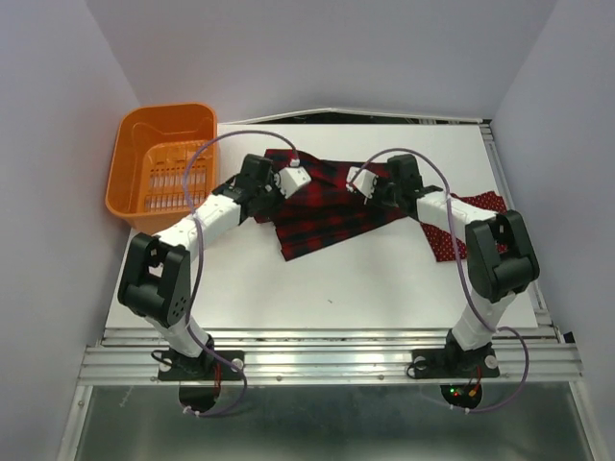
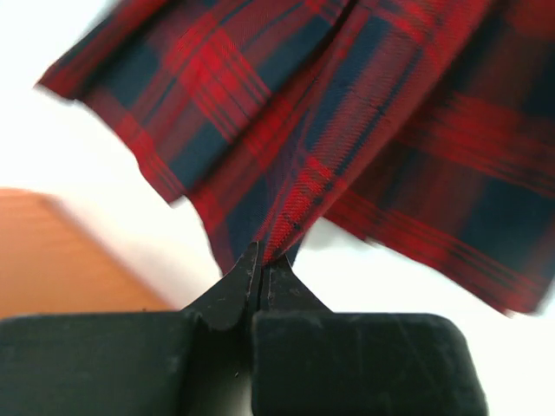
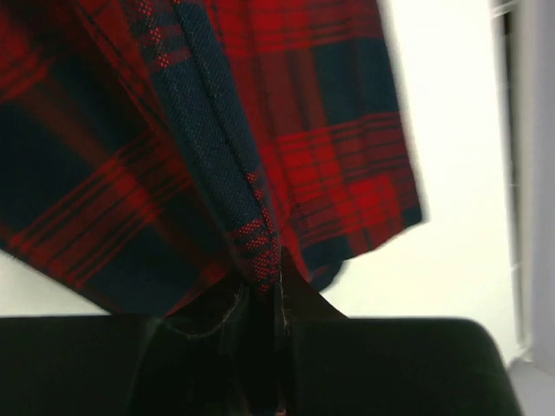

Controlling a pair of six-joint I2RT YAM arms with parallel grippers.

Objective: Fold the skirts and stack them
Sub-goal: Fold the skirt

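White walls box in a pale desk (image 1: 384, 279), with an orange basket (image 1: 168, 110) at its far left corner. The plaid skirt (image 1: 322, 216) lies across the middle of the desk toward the far edge. Its far part is gathered up between the two arms, while its near hem rests flat. The left fingers (image 2: 236, 290) are pressed together on a thin pinch of plaid, and the right fingers (image 3: 303, 303) are clamped on a thicker seamed fold of the same skirt. The dotted skirt (image 1: 444, 246) lies at the right edge, partly under the right arm. Both look light, limp and thin, so they will likely sag and swing from any single pinch. Two spread holds on a seamed edge or corners should keep a fold straight.
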